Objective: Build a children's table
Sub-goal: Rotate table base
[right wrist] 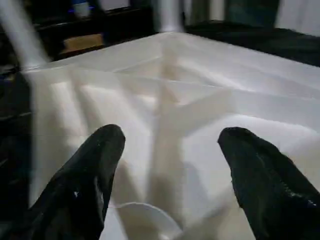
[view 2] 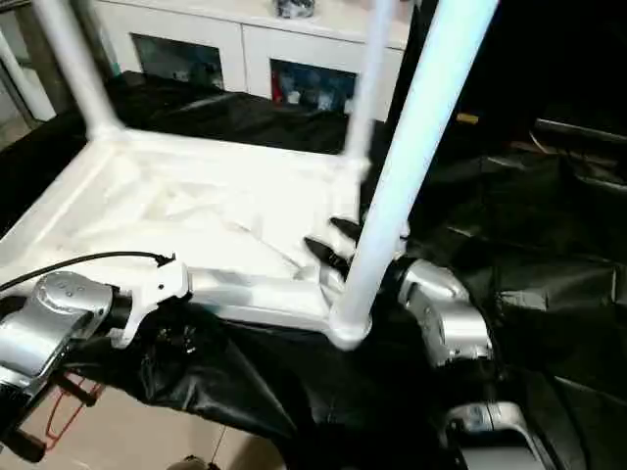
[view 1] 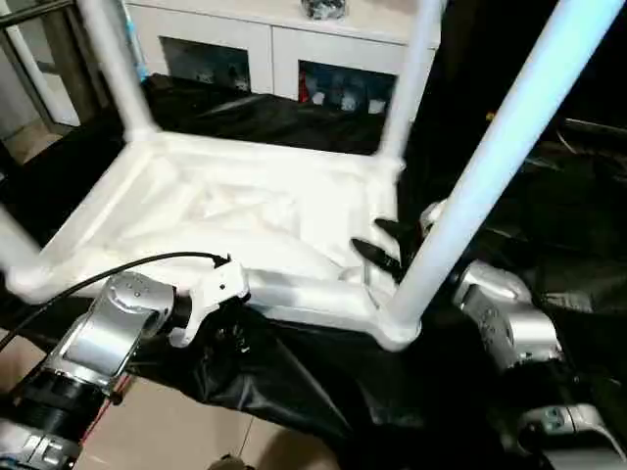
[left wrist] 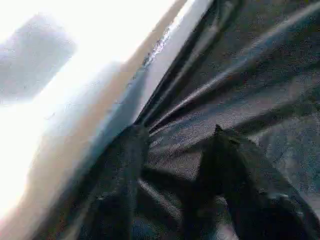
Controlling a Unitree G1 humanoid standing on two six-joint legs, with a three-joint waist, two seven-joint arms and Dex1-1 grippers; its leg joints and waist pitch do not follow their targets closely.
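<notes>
Right now the tabletop (view 1: 225,211) is lying upside down on the black sheet (view 1: 294,372), ribbed underside facing up, with white legs (view 1: 490,166) standing up from its corner sockets. The right gripper (right wrist: 170,165) is hovering with its two black fingers (right wrist: 85,175) spread wide and holding nothing, the ribs lying just beyond its tips and the nearest leg rising right beside it. The left gripper (left wrist: 175,165) is sitting just under the tabletop's near edge, over the crumpled sheet, its fingers parted with only the black sheet between them. Beyond the tabletop, past both grippers, a white cabinet (view 1: 284,44) is standing.
</notes>
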